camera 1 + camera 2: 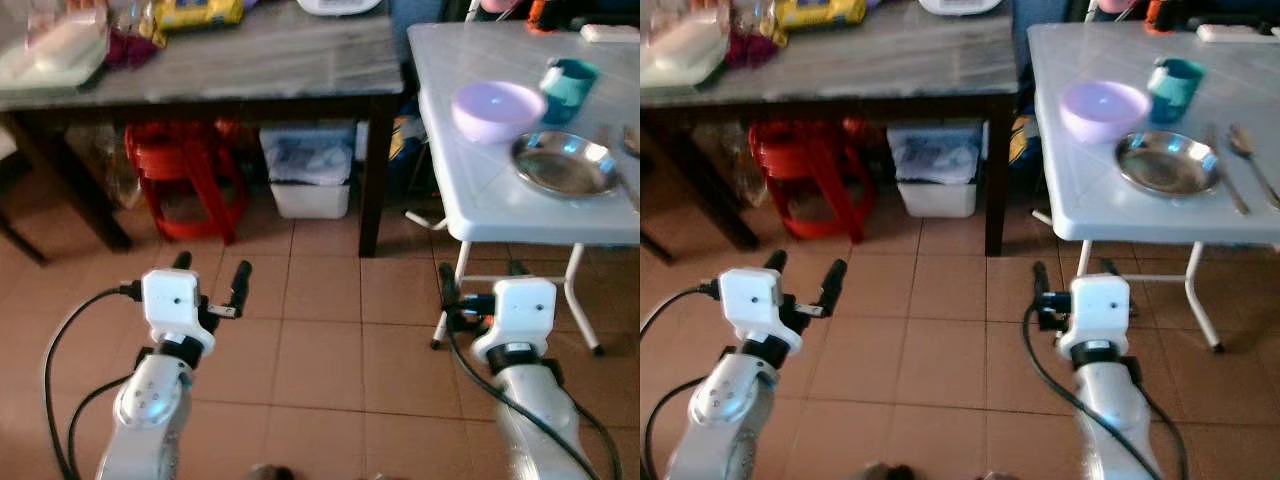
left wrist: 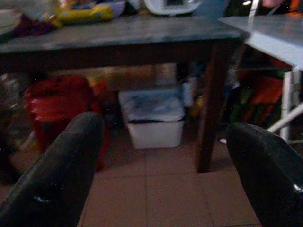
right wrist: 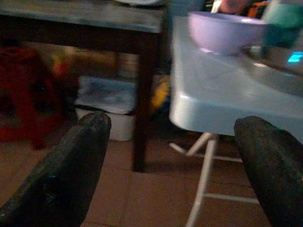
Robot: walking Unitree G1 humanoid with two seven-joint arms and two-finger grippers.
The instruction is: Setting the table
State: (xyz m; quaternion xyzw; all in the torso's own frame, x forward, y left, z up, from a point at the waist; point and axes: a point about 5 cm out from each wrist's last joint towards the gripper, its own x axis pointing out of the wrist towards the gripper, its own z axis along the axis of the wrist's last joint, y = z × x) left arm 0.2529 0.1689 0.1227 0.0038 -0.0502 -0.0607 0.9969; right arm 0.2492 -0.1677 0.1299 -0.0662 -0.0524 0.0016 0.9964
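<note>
A white folding table stands at the right. On it sit a lilac bowl, a teal cup behind it and a steel plate in front. A spoon and another thin utensil lie to the right of the plate. My left gripper hovers high over the tiled floor, at about table-top height, open and empty. My right gripper is open and empty too, in front of the white table's near left corner, a little higher than its top. Through the right wrist view the bowl and plate appear above the fingers.
A dark wooden table with a grey top stands at the back left, carrying a yellow packet and other clutter. Under it are red stools and a white bin. Brown tiled floor lies between me and both tables.
</note>
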